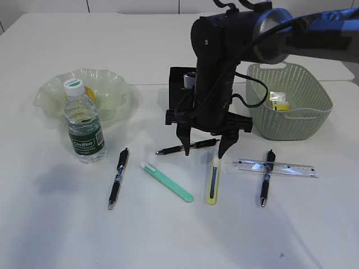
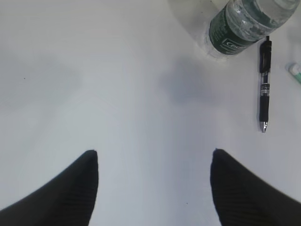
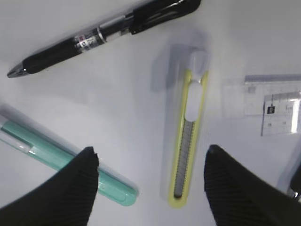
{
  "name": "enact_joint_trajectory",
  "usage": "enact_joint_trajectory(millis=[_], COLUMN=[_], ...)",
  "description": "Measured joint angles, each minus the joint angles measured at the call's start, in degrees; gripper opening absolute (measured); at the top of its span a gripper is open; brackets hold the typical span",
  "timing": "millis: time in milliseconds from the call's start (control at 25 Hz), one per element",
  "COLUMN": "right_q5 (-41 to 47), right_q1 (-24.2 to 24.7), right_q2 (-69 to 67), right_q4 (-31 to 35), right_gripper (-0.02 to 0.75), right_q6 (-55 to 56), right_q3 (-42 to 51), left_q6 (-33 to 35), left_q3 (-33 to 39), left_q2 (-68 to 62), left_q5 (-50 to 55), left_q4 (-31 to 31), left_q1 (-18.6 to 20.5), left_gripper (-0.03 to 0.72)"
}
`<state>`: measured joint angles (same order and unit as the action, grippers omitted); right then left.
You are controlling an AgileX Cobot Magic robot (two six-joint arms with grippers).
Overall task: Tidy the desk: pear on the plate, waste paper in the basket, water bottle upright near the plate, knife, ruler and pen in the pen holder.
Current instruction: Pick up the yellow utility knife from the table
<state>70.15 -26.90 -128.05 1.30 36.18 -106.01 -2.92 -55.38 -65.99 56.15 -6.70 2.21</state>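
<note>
Right pincer (image 1: 204,150) hung wide open and empty over the yellow knife (image 1: 212,180) on the bench (image 1: 168,235), beside the ruler (image 1: 277,167). Left pincer (image 2: 154,162), equally open, held nothing. Water bottle (image 1: 83,124) stood upright against the plate (image 1: 115,89); waste paper (image 1: 279,101) lay in the basket (image 1: 303,126).

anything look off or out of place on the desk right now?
Nothing spilled or damaged. One pen lies crossed over the ruler, which may complicate grabbing either. The rest of the stationery, including the yellow knife, is still loose on the desk, not in the pen holder.
</note>
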Motion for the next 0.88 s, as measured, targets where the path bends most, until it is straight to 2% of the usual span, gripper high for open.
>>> enact_joint_trajectory(millis=[880], right_q5=[-0.18], right_q1=[2.28], right_q2=[-2.99], right_q4=[-0.13], right_gripper=[0.521], right_q6=[3.73], right_q3=[0.0], left_q6=[0.1], left_q3=[0.0], left_q2=[-0.1], left_q5=[-0.88], left_q4=[0.0], left_q1=[0.0], left_gripper=[0.527])
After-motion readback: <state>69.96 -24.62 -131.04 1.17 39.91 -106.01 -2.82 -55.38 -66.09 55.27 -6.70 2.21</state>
